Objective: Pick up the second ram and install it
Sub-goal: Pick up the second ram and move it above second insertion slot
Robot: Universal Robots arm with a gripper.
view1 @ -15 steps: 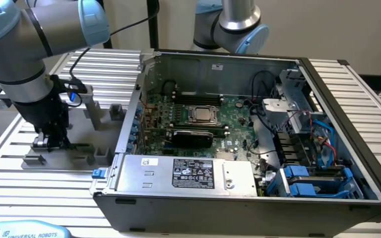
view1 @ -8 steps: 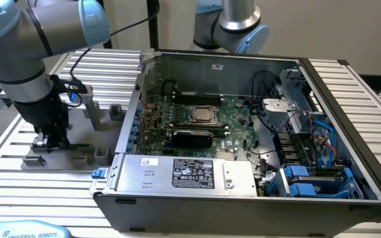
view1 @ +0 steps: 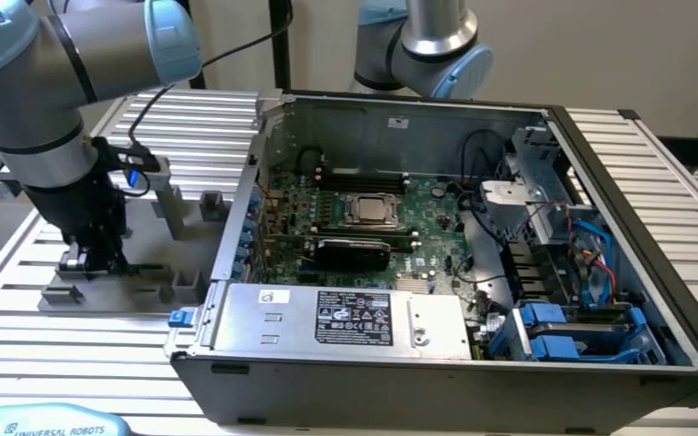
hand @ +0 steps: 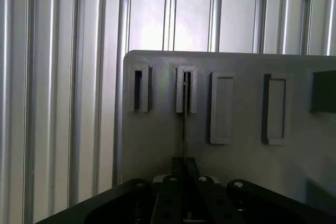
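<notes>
- The claw (hand: 184,167) is squeezed shut on the second ram (hand: 184,121) (thin, edge-on) in a slot of the grey holder (hand: 157,140).
- The open computer box (view1: 446,391) holds a green board (view1: 428,213).

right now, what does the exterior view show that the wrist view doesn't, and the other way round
Exterior view adds: the open computer case, its motherboard and the power supply, towards that view's right of the arm. Wrist view adds: the second ram edge-on, a thin line from a slot of the grey fixture into the gripper, which is shut on it. Shared: the gripper, that fixture and the slatted table.
</notes>
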